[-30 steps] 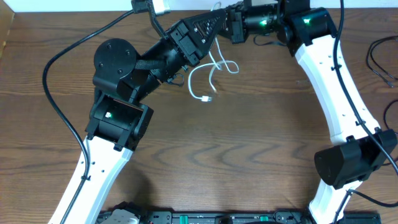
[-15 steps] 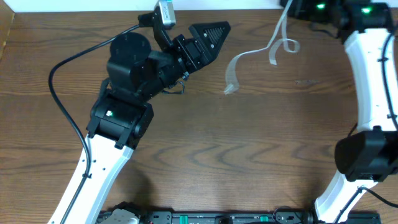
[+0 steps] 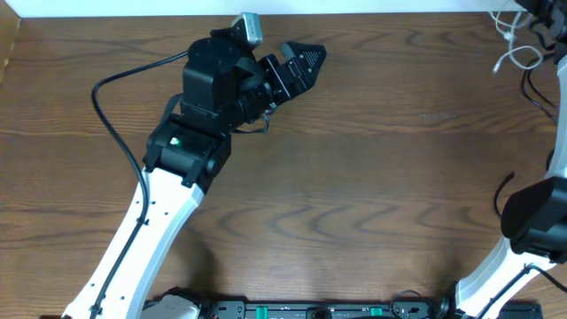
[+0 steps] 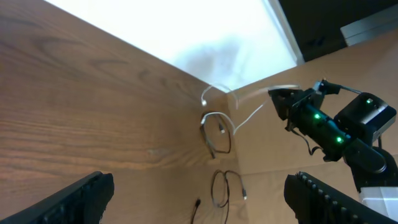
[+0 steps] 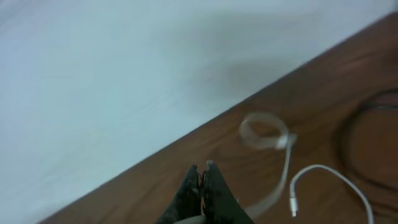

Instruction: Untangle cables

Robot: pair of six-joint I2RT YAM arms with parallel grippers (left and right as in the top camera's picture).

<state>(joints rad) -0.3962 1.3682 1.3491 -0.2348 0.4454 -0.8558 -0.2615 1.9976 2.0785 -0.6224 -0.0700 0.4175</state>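
The white cable [image 3: 507, 58] hangs in loose loops at the table's far right corner. One strand runs into my right gripper [image 5: 203, 167], which is shut on it; the rest [image 5: 266, 132] curls just past the fingertips with a plug end [image 5: 292, 205] free. In the overhead view that gripper is cut off by the top right edge. The black cable [image 4: 212, 188] lies looped on the table beside the white one [image 4: 214, 118], apart from it, and shows again as a dark arc [image 5: 340, 149]. My left gripper [image 3: 310, 55] is open wide and empty, far to their left [image 4: 199, 182].
Thicker black arm wiring [image 3: 115, 80] loops off the left arm. The table's far edge meets a white wall [image 4: 205, 31]. The right arm's white link [image 3: 496, 266] stands at the right edge; a black rail [image 3: 310, 310] runs along the front.
The left gripper opened and let the white cable go, sinking lower. The right gripper carried the white cable from the table's middle to the far right corner.
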